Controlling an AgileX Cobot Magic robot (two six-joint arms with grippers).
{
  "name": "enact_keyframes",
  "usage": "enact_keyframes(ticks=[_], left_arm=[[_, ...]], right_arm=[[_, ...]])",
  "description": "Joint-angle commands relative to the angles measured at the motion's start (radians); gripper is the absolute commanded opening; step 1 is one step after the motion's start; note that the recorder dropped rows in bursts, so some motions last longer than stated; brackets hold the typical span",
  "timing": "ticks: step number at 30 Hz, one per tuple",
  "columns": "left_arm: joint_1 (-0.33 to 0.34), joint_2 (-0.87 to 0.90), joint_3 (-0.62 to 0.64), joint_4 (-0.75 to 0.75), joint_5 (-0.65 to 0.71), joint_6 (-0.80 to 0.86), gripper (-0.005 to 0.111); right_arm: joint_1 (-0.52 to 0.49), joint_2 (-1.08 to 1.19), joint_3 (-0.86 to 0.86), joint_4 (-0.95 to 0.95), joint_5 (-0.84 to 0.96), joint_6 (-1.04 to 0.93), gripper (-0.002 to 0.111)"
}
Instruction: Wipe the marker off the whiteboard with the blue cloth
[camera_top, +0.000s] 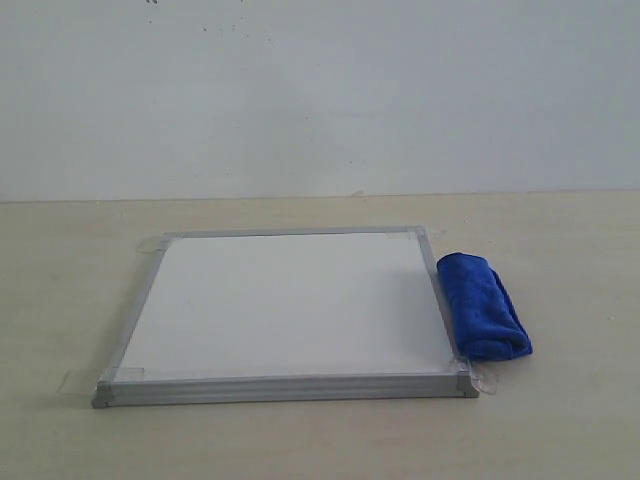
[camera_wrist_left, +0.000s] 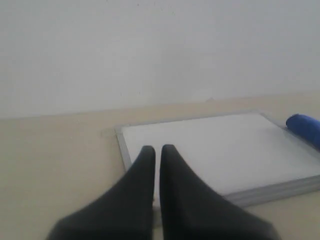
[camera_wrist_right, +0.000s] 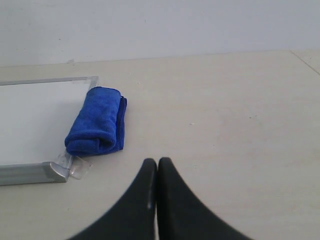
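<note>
Jaws pressed together (both arms), apart from blue cloth (camera_wrist_right: 95, 122) beside whiteboard (camera_wrist_right: 30, 120).

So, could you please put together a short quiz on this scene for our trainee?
1. True or false: the blue cloth lies on top of the whiteboard.
2. The right gripper holds: A) the cloth, B) a pen, C) nothing.
3. In the exterior view, beside which edge of the board does the cloth lie?
Key: 1 false; 2 C; 3 the right edge.
</note>
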Motion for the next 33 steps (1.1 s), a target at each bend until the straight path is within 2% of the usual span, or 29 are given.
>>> enact_keyframes(ticks=[1,4,13,19,24,33], left_arm=[[0.003,-0.003,0.004,-0.007,0.097,0.009,0.004],[0.003,-0.003,0.004,-0.007,0.140,0.009,0.004],[0.021,-0.003,0.004,-0.010,0.140,-0.056,0.004],[0.021,-0.003,0.004,-0.011,0.140,-0.227,0.004],[0.021,-0.003,0.004,0.018,0.131,-0.108,0.004],[0.021,-0.003,0.004,0.061,0.131,-0.110,0.004]], right_arm=[[-0.005,-0.004,0.000,-0.002,-0.008,0.000,0.000],[-0.005,-0.004,0.000,-0.002,-0.008,0.000,0.000],[-0.005,-0.004,0.000,-0.002,-0.008,0.001,0.000],[-0.005,-0.004,0.000,-0.002,-0.008,-0.002,0.000],[-0.005,-0.004,0.000,-0.002,-0.008,0.001,0.000],[-0.005,-0.004,0.000,-0.002,-0.008,0.001,0.000]])
